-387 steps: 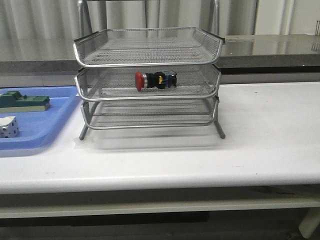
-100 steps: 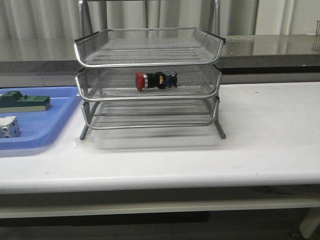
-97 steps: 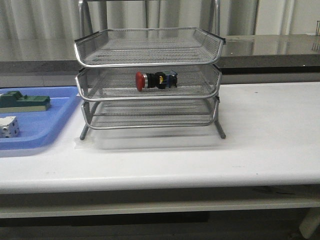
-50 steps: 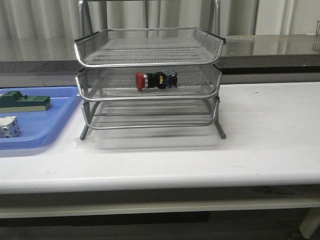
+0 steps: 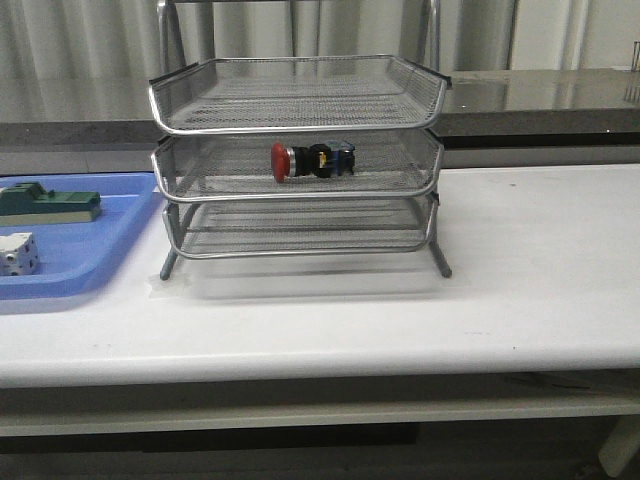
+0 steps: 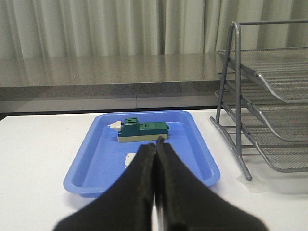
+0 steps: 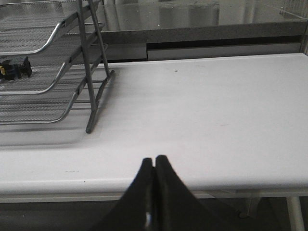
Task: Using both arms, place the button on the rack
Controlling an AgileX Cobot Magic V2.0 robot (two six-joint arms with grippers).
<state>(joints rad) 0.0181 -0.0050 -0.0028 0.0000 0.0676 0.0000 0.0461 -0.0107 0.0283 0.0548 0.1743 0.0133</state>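
The button (image 5: 311,160), red head to the left and black body with yellow and blue bits, lies on its side in the middle tray of the silver wire-mesh rack (image 5: 296,160). Its black end also shows in the right wrist view (image 7: 14,68). Neither arm shows in the front view. In the left wrist view my left gripper (image 6: 155,146) is shut and empty, held in front of the blue tray (image 6: 96,159). In the right wrist view my right gripper (image 7: 154,160) is shut and empty, at the table's front edge, right of the rack (image 7: 57,72).
A flat blue plastic tray (image 5: 100,250) at the left holds a green block (image 5: 50,203) and a small white cube (image 5: 18,254). The rack's legs (image 5: 440,262) stand on the white table (image 5: 540,260). A grey counter runs behind.
Nothing has visibly changed; the button stays in the middle tray, and the rack and blue tray sit where they were.
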